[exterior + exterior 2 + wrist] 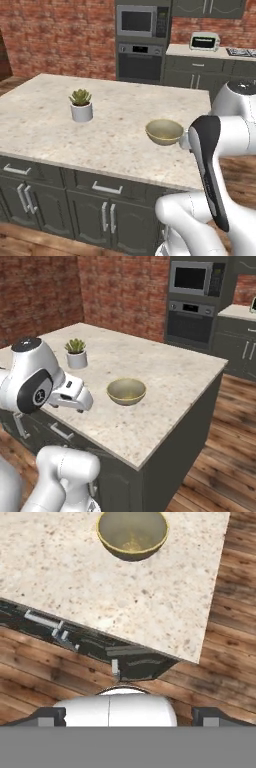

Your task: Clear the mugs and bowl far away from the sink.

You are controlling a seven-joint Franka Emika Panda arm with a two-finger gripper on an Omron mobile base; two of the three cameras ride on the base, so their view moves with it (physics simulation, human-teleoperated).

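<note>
On countertop (165,376) with a potted plant: bowl (126,391), empty.

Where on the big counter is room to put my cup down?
Lots of room: the counter is bare between the potted plant and the bowl, and beyond the bowl toward the far corner. Nowhere on it looks crowded.

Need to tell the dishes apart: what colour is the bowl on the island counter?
Olive-yellow, with a speckled inside. The bowl shows best in the hand view.
</note>
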